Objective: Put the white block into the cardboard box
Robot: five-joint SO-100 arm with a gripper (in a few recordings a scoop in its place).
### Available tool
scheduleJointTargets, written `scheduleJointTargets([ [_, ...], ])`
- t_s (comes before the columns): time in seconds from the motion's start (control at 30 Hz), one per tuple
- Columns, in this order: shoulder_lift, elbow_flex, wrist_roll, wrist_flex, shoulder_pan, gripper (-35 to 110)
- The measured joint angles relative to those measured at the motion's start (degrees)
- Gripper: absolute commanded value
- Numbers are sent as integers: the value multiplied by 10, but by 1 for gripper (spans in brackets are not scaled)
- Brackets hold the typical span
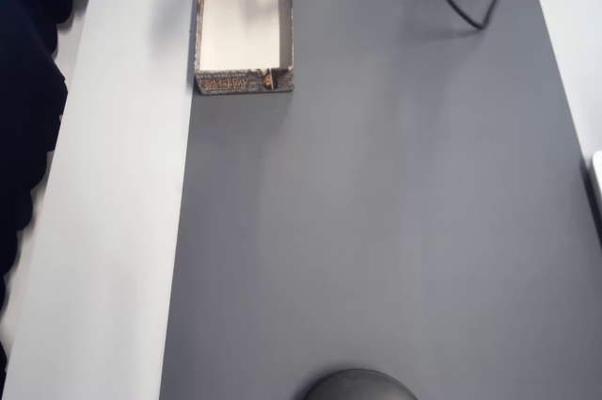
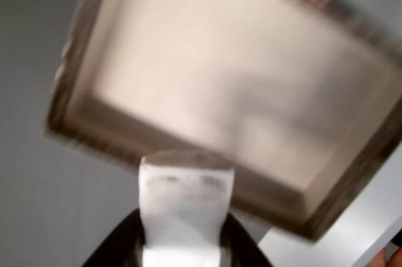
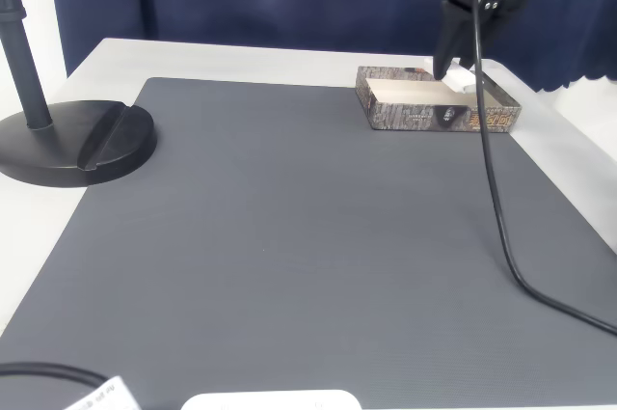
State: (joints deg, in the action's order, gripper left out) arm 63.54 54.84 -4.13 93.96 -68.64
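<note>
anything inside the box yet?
The box shows only bare cream floor. The block is held above its edge, clamped in the hand, not yet dropped. In the overhead view the box's far end runs off frame, so that part is unseen.

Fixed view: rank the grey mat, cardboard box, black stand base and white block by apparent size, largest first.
1. grey mat
2. black stand base, though it sits nearer the camera than the box, so the order of these two is unsure
3. cardboard box
4. white block, held in the hand over the box
</note>
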Motion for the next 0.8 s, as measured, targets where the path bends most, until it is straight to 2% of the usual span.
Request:
scheduleJointTargets([
  [0.37,-153,-184,-26,15,-16,-2],
  [0.8,-166,-206,-44,16,-16,-2],
])
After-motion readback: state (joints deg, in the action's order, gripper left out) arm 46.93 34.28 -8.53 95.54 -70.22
